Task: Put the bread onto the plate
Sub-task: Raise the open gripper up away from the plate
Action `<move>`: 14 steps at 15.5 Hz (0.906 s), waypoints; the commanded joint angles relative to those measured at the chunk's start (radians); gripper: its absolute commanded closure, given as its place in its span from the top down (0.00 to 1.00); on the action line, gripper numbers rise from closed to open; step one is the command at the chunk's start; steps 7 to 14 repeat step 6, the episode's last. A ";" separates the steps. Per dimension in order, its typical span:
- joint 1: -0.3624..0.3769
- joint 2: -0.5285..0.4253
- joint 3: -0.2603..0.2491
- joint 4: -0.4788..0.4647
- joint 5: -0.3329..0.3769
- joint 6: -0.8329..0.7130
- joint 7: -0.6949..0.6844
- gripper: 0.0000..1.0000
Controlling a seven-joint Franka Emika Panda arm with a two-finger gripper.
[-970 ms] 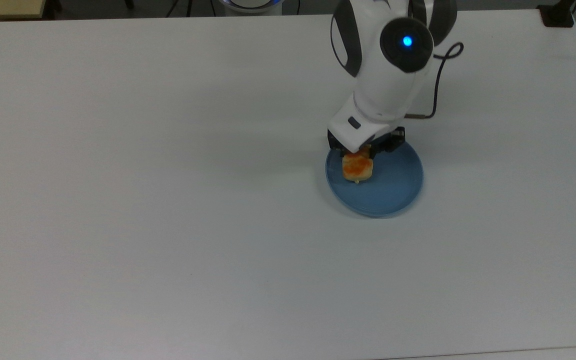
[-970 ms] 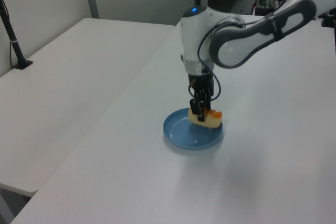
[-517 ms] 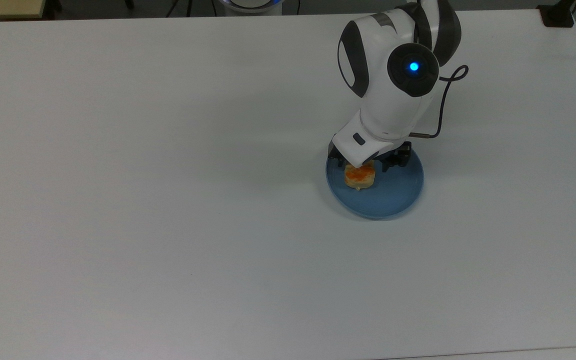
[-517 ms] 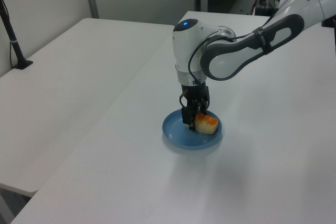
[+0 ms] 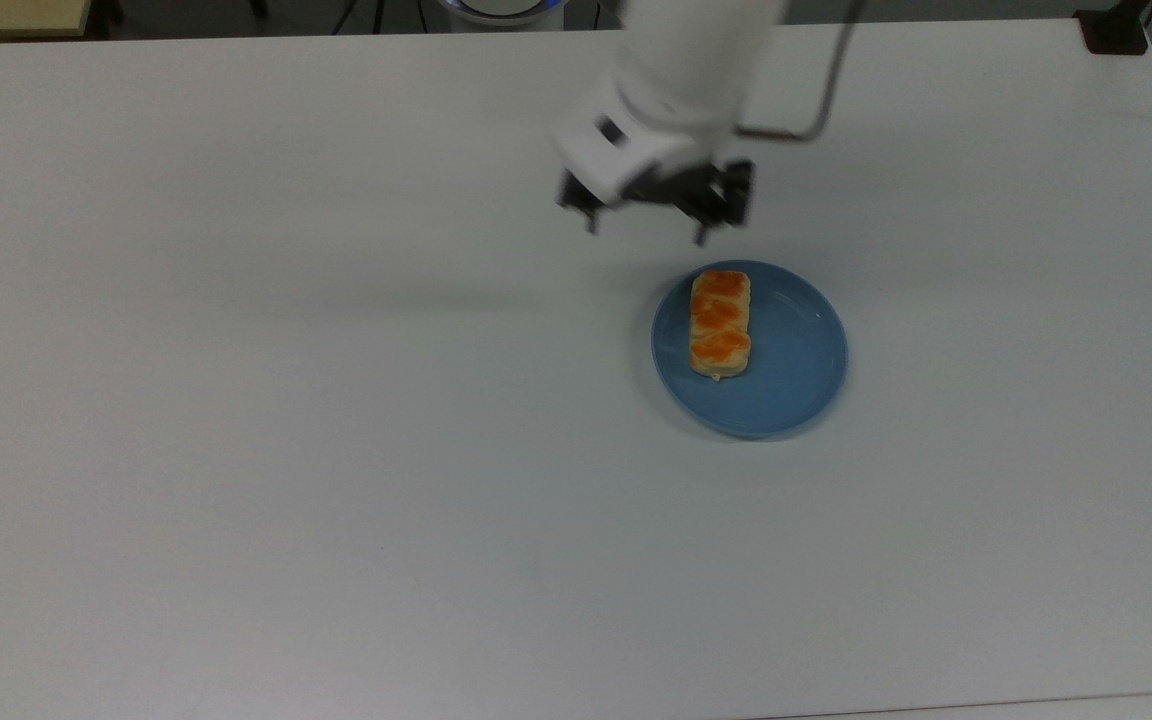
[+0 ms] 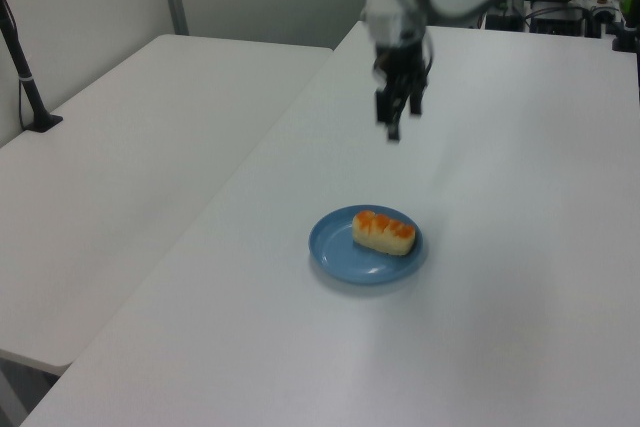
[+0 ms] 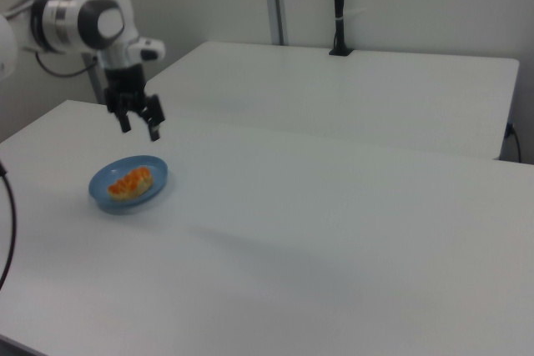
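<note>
The bread (image 5: 720, 323), a pale-yellow roll with orange glazed patches, lies flat on the round blue plate (image 5: 786, 385), toward the plate's left side in the top view. The left view shows the bread (image 6: 384, 232) on the plate (image 6: 345, 257), and so does the right view: bread (image 7: 130, 183), plate (image 7: 158, 175). My gripper (image 5: 646, 222) hangs open and empty, lifted well above the table and apart from the plate, up and to the left of it in the top view. It appears high above the plate in the left view (image 6: 398, 119) and the right view (image 7: 138, 126).
A wide white table (image 5: 336, 400) carries the plate. A second white table (image 6: 120, 147) stands alongside it across a narrow gap. A black post (image 6: 25, 82) is clamped at that table's far edge.
The gripper has opened, let go of the bread on the plate, and risen up and away to the top view's upper left. The bread now lies uncovered.
</note>
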 commanded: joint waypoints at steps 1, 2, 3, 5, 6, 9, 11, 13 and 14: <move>-0.204 -0.205 0.068 -0.143 -0.035 -0.064 -0.161 1.00; -0.227 -0.220 0.057 -0.143 -0.054 -0.078 -0.161 1.00; -0.237 -0.229 0.039 -0.143 -0.064 -0.083 -0.167 1.00; -0.238 -0.229 -0.003 -0.140 -0.065 -0.086 -0.174 1.00; -0.236 -0.232 -0.012 -0.138 -0.065 -0.084 -0.175 1.00; -0.236 -0.232 -0.012 -0.138 -0.065 -0.084 -0.175 1.00; -0.236 -0.232 -0.012 -0.138 -0.065 -0.084 -0.175 1.00; -0.236 -0.232 -0.012 -0.138 -0.065 -0.084 -0.175 1.00; -0.236 -0.232 -0.012 -0.138 -0.065 -0.084 -0.175 1.00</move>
